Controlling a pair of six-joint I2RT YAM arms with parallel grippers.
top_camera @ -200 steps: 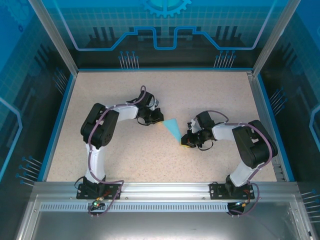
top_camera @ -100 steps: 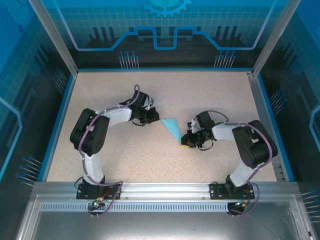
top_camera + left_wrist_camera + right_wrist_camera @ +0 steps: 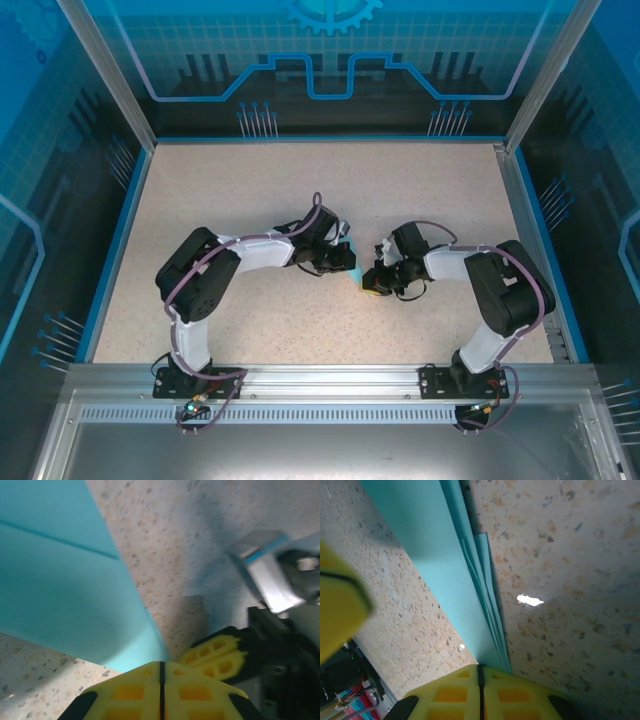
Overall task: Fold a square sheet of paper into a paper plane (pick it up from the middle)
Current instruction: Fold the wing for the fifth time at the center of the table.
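No word, label, brand name or number can be read in any of the views. The only sign-like mark is a light blue gear emblem point(image 3: 332, 12) printed at the top of the enclosure's back panel point(image 3: 330, 70). Blue circuit-style lines run below it, and they carry no letters or digits.

One camera looks down from above and behind onto the whole table point(image 3: 250, 190), while both wrist cameras sit very close over the same folded paper point(image 3: 60, 580).
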